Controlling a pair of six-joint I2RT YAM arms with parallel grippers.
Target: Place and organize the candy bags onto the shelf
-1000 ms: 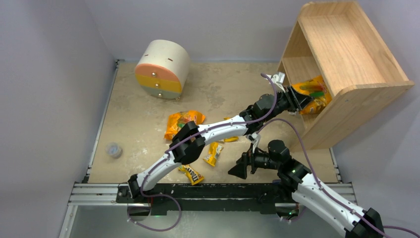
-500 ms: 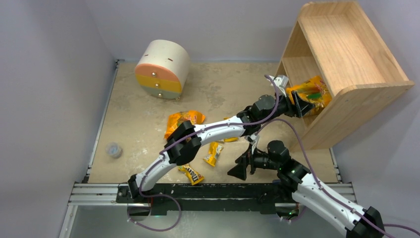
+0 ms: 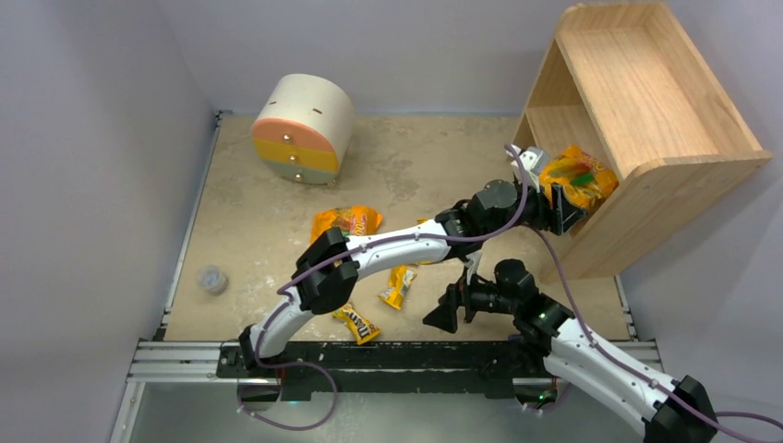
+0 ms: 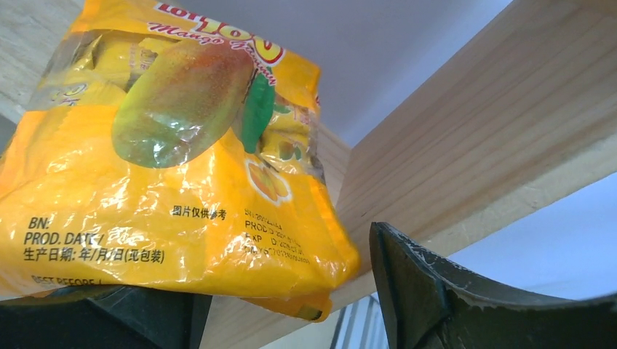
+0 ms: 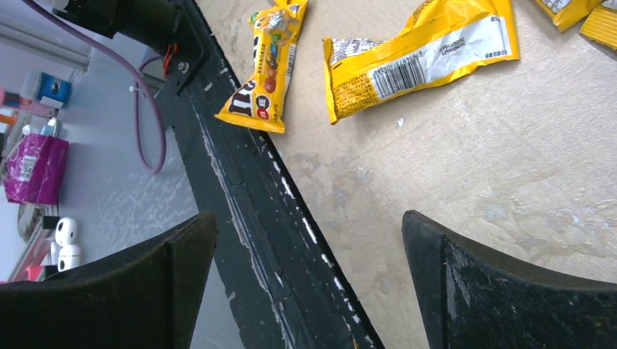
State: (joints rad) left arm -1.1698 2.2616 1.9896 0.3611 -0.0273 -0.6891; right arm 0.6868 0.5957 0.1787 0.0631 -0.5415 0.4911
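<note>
At the far right corner of the worktop [image 3: 258, 203], the left claw [image 3: 561, 198] has let go of a puffy orange bag [image 3: 577, 173], its fingers spread wide beside it, at the mouth of the lower tier of the shelf [image 3: 646, 83]. The right claw [image 3: 441, 318] gapes wide over the near edge, holding nothing, near two M&M's packets [image 3: 398, 286]. A second orange bag [image 3: 343, 221] lies mid-worktop. The round cabinet [image 3: 303, 129], its drawers shut, stands far left.

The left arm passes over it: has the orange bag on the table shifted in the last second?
No. The orange bag keeps its spot in front of the round cabinet.
</note>
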